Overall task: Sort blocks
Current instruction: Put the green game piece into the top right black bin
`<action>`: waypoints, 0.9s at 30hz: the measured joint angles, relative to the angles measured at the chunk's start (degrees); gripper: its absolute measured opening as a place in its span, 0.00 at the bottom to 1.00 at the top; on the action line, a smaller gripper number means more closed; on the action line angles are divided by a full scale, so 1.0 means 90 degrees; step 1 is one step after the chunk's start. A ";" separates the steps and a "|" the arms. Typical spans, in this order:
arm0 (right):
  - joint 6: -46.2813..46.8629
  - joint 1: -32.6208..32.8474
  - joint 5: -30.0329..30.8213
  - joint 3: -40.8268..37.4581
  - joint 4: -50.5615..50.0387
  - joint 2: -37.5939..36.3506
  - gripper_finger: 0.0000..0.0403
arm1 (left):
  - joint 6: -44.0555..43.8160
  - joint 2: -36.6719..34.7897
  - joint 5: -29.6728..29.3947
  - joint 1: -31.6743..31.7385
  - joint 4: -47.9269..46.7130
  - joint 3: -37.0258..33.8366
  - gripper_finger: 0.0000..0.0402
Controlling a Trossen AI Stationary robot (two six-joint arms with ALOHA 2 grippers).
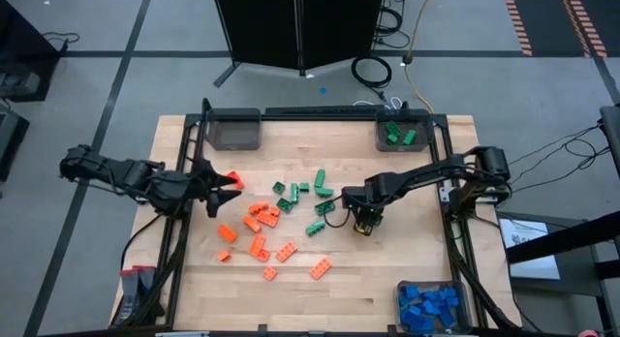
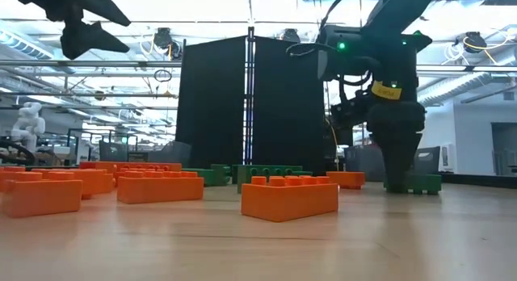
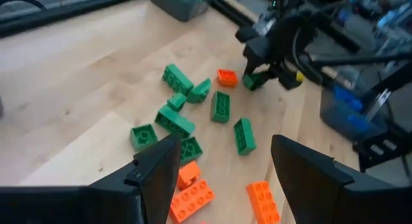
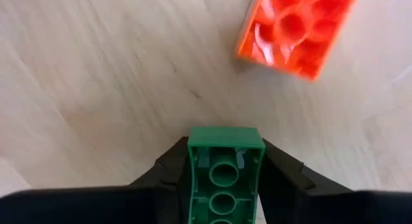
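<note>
Down at the table, right pincer point(image 4: 224, 176) clamps a green block point(image 4: 224, 179); left pincer point(image 3: 222, 169) wide

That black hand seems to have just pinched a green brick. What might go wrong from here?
The right hand holds the green brick by its sides near one end, so it might twist or slip when lifted. An orange brick lies close by and could get nudged. The left hand hovers open to the left of the orange pile.
</note>
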 joint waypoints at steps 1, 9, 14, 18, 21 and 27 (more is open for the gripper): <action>0.0146 -0.0028 0.0023 0.0006 0.0030 -0.0101 0.28 | 0.0002 -0.0113 -0.0001 0.0039 -0.0038 0.0002 0.61; 0.1194 -0.0665 0.1455 0.0901 -0.0086 -0.1168 0.28 | 0.0312 -0.0628 -0.0047 0.0305 -0.0107 0.0005 0.61; 0.1947 -0.1821 0.2749 0.1589 -0.0778 -0.1500 0.28 | 0.0338 -0.0652 -0.0066 0.0447 -0.0112 0.0005 0.61; 0.2031 -0.2961 0.2833 0.1843 -0.1220 -0.1515 0.28 | 0.0335 -0.0651 -0.0066 0.0548 -0.0095 0.0005 0.61; 0.1887 -0.3690 0.2843 0.1843 -0.1261 -0.1512 0.28 | 0.0319 -0.0651 -0.0068 0.0631 -0.0095 0.0005 0.61; 0.1562 -0.4758 0.2781 0.1848 -0.1308 -0.1284 0.28 | 0.0123 -0.0651 -0.0142 0.0775 -0.0081 0.0005 0.61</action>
